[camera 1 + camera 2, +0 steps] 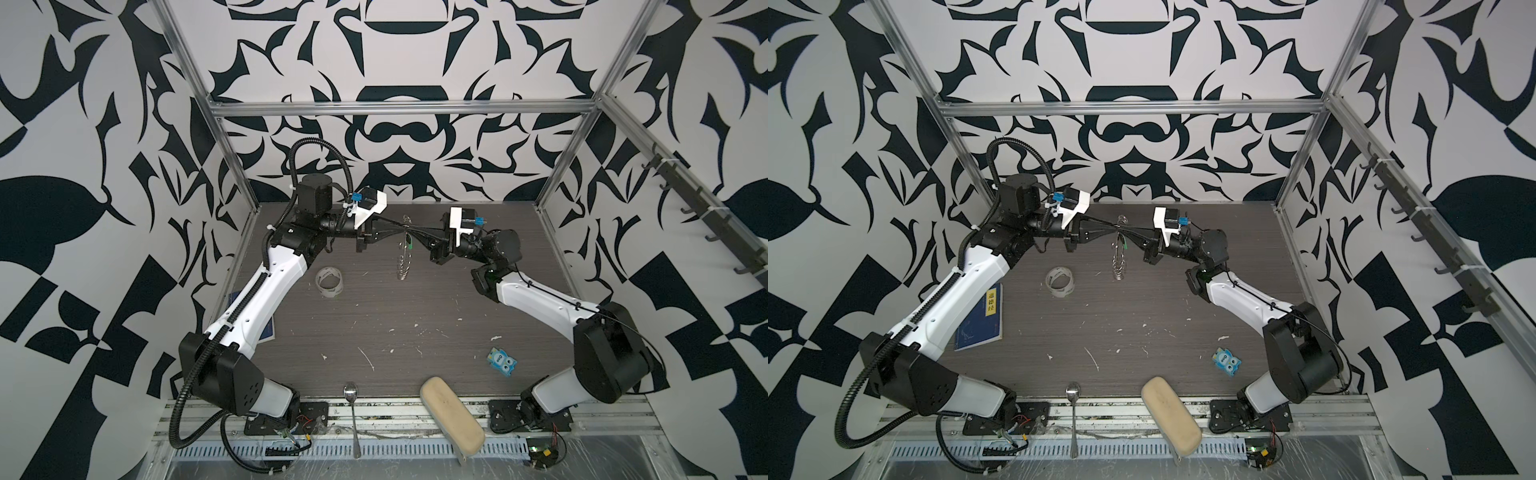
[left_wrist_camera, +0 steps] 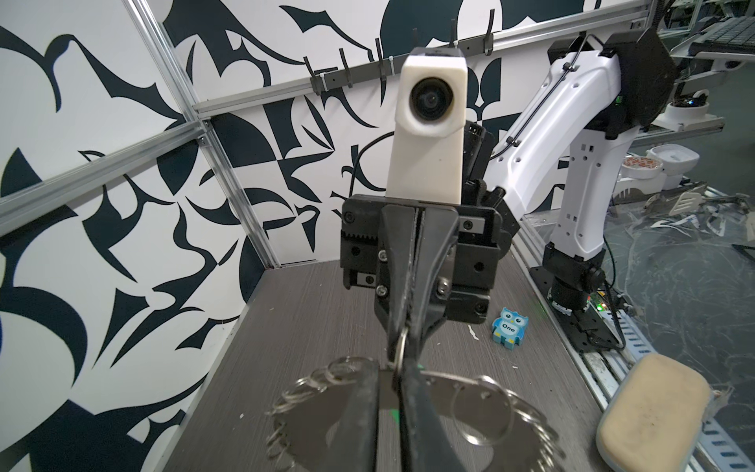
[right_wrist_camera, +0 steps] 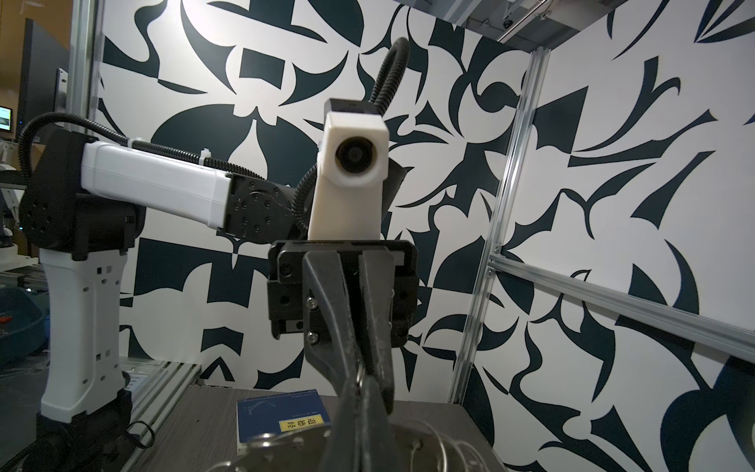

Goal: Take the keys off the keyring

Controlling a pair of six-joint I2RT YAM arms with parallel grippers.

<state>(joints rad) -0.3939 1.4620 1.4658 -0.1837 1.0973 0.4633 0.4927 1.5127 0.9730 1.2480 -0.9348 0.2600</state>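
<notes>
Gripping the silvery keyring [image 1: 402,266], left tool [image 1: 402,226] and right tool [image 1: 412,228] hold it edge-on, green key [image 1: 410,246] dangling

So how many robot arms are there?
2. The left arm reaches in from the left, the right arm from the right; both meet at the keyring toward the back.

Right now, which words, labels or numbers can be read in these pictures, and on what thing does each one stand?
"One": on the belly of the blue owl figure.
"道德经": on the yellow label of the blue book.
Fine print on the book's cover: too small to read.
No other text is legible.
</notes>
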